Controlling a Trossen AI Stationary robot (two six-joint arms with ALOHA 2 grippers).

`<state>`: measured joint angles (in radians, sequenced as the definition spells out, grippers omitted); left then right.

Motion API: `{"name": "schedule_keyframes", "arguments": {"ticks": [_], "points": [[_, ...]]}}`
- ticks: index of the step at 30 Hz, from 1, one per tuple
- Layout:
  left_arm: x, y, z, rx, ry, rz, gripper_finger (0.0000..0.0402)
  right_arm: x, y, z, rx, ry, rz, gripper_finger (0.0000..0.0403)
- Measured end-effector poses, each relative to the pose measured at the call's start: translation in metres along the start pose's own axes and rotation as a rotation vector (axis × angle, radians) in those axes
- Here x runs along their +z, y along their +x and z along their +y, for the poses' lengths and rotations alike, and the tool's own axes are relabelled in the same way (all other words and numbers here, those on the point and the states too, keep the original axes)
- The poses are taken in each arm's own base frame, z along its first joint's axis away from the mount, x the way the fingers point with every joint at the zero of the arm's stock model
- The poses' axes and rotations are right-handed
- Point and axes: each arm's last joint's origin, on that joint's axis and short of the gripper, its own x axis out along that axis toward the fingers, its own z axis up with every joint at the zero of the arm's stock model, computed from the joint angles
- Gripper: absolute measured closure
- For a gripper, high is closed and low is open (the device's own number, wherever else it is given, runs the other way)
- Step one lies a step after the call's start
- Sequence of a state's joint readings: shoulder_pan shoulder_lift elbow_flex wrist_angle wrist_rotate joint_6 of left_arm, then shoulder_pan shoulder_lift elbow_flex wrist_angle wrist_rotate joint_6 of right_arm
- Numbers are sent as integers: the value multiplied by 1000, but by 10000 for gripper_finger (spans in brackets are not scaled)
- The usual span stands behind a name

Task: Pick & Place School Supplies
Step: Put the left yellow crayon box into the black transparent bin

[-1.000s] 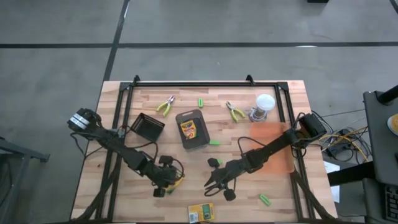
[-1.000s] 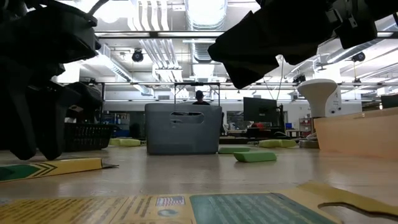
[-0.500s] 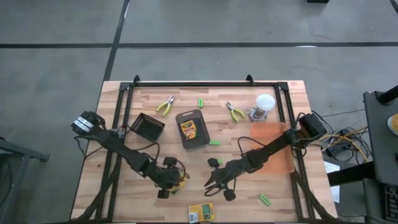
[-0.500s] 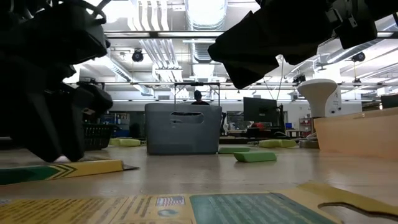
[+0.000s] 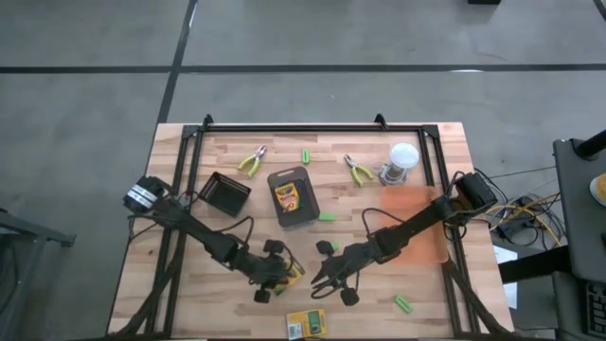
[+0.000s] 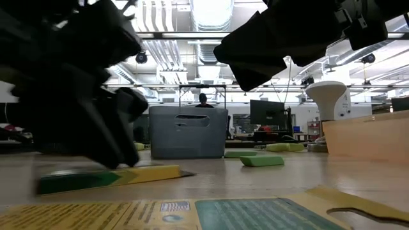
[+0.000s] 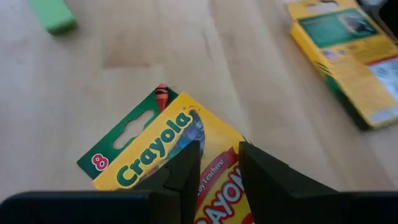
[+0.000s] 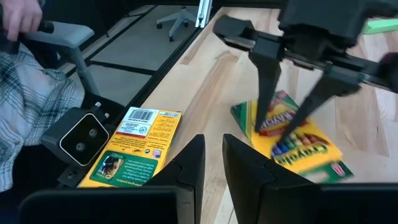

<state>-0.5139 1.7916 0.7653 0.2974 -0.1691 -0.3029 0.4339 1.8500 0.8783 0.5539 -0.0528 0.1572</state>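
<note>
My left gripper (image 5: 276,276) is clamped on a crayon box (image 7: 180,155), the yellow-and-green pack held low over the front middle of the table (image 5: 379,152). My right gripper (image 5: 322,278) hovers just beside it, fingers slightly apart, holding nothing. A second crayon box (image 5: 306,323) lies flat at the front edge, and a third (image 5: 287,199) rests in the grey tray (image 5: 305,216) farther back.

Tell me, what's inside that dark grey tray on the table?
One crayon box lies face up in the dark grey tray, filling only part of it. Whatever might sit beneath that box is covered.
</note>
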Motion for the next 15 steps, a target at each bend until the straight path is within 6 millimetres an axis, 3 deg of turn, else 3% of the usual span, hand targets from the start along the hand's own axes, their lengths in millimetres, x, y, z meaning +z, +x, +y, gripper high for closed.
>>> {"name": "schedule_keyframes", "arguments": {"ticks": [10, 15], "points": [[18, 7, 31, 90, 13, -28, 285, -1, 0, 0, -2, 1, 13, 346], [18, 7, 34, 38, -39, -21, 285, -5, 0, -1, -8, 19, 50, 346]]}}
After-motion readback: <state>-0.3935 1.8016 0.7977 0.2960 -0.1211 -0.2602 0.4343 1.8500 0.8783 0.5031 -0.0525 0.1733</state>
